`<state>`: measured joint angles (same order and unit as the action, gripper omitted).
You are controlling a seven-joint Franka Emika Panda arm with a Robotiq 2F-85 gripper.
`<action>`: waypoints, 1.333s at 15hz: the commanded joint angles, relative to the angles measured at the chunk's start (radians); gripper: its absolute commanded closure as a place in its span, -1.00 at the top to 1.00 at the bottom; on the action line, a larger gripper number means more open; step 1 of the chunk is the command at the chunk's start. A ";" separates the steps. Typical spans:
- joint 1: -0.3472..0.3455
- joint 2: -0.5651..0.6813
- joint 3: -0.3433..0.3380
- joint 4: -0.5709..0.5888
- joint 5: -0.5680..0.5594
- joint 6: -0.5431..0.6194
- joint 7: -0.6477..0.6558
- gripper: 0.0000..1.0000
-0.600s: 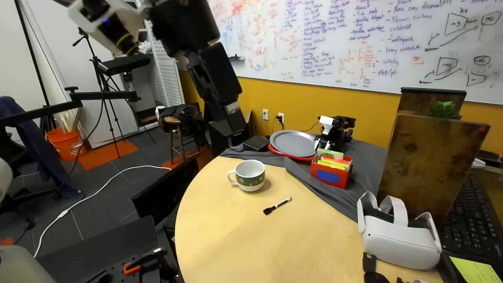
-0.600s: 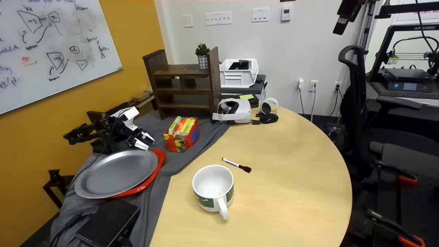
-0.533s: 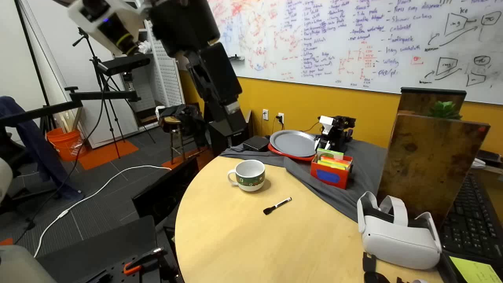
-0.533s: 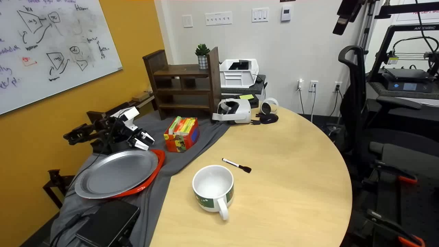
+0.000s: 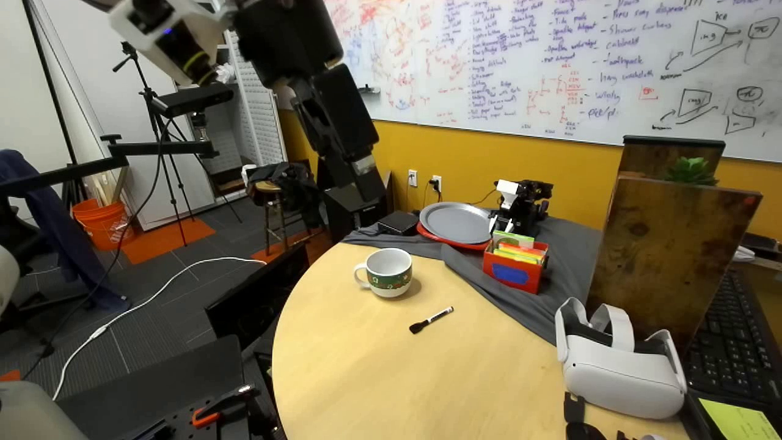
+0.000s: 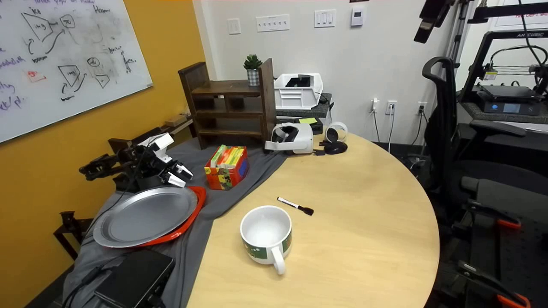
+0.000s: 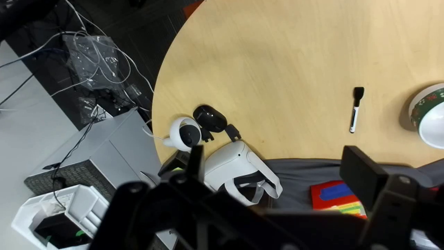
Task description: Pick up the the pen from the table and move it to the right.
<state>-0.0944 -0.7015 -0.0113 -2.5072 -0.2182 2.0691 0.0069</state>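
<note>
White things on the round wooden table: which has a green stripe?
The round white mug; the thin black-tipped white pen and round white controller show none.

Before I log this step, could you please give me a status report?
End effector open, empty. Pen lying on table, ungripped. Cup nearby but apart, probably not in the way.

In an exterior view the arm (image 5: 201, 30) has a smooth white casing (image 5: 146, 46), broken by a stubby black barrel (image 5: 176, 47) that carries a thin yellow ring (image 5: 195, 59) and a small blue light (image 5: 167, 30). Next to it is a thick, round black drum (image 5: 290, 40). The gripper (image 7: 274, 156) is black too, all square-edged blocks, with a silver-grey patch (image 5: 363, 165) near its end. In the wrist view its fingers (image 7: 362, 173) are dark, flat-faced and chunky, and dull round screw heads (image 7: 404, 179), somewhat blurred, dot the black parts (image 7: 392, 208) behind them.
</note>
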 commanded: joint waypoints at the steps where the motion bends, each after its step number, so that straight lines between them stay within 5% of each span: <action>1: 0.012 0.036 0.003 -0.012 -0.009 0.116 0.010 1.00; 20: 0.146 0.553 0.026 -0.120 0.143 0.967 -0.015 1.00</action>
<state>0.0365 -0.2365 0.0079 -2.6271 -0.1147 2.9153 0.0069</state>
